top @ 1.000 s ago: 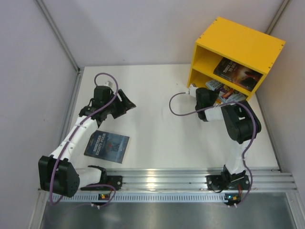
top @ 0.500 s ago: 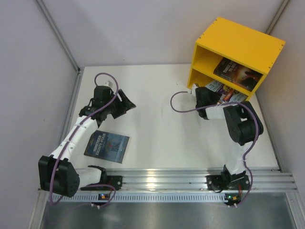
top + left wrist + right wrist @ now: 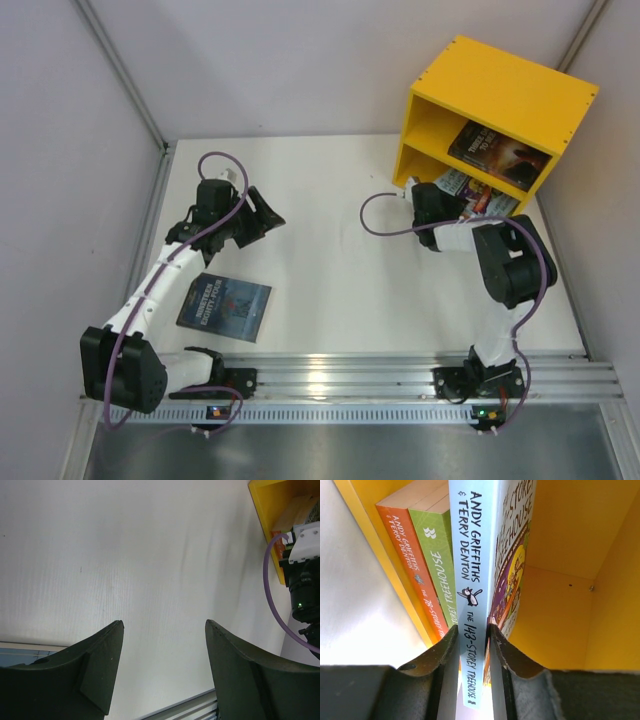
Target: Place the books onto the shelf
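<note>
Pressing in from both sides, the jaws of the right gripper (image 3: 472,630) clamp the spine of the light blue book (image 3: 472,555), which stands upright in the lower compartment of the shelf (image 3: 500,90). That spine reads "ANDY GRIFFITHS & TERRY DENTON" and "THE 143-STOREY TREEHOUSE"; its upper end runs out of the wrist picture. Just beside it in the same compartment stand the lime green book (image 3: 440,560), with "TREEHOUSE" in plain view, and the orange-red book (image 3: 405,545), marked "ANDY GRIFFITHS", its title cut off below. A dark book (image 3: 495,148) leans in the shelf's upper compartment, its lettering partly readable. Well apart from the shelf, on the table (image 3: 330,260), lies the blue-grey book (image 3: 225,306), on which "EIGHTY FOUR" can just be made out. The left gripper (image 3: 165,625) hovers above the table away from the shelf, jaws wide apart and empty.
</note>
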Controlling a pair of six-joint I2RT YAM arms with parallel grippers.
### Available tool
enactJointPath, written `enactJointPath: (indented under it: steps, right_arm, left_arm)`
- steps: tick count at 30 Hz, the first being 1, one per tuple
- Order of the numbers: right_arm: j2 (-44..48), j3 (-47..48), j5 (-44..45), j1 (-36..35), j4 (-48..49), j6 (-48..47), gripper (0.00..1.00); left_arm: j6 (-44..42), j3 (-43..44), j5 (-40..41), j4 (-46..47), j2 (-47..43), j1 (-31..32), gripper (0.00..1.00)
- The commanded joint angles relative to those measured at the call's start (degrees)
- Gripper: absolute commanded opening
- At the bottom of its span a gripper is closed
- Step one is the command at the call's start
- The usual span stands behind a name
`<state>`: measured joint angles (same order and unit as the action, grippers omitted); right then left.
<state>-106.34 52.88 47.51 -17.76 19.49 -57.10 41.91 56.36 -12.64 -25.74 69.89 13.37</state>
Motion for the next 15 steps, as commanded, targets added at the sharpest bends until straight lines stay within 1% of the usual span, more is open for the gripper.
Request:
enactJointPath:
  steps: [1,3,5,6,8,10,11,15]
  right_arm:
    - [2.1,-0.6,0.7,2.5,0.9,-0.4,0.04]
    - [1.5,-0.4,0.2,3.1,2.4,-1.1,0.04]
    - [0.9,-1.1,0.3,3.8,5.5,-3.5,0.07]
    - [0.9,-1.3,-0.5,4.0,6.4,-4.0,0.10]
    - [0.6,-1.5,-0.7,4.5,7.4,-4.6,0.11]
    - [0.2,-1.5,-0.5,5.1,8.3,-4.9,0.17]
    - [-0.3,-1.3,0.0,5.5,8.6,-5.0,0.22]
    - [-0.5,-0.5,2.1,5.6,7.0,-4.6,0.31]
  left_arm:
    - [-1.0,1.9,-0.5,0.7,-1.6,-0.2,0.71]
    - [-1.0,1.9,-0.2,0.6,-1.6,-0.2,0.71]
    - [-1.0,2.1,-0.3,0.7,-1.3,-0.2,0.71]
    - [-1.0,2.1,-0.3,0.8,-1.4,-0.2,0.71]
    - [-1.0,2.2,-0.1,0.9,-1.3,-0.2,0.71]
    - [-1.0,2.2,0.0,1.0,-1.1,-0.2,0.71]
    - [-1.0,2.3,0.1,1.0,-1.1,-0.2,0.71]
    - [-1.0,2.0,0.2,1.1,-0.9,-0.2,0.71]
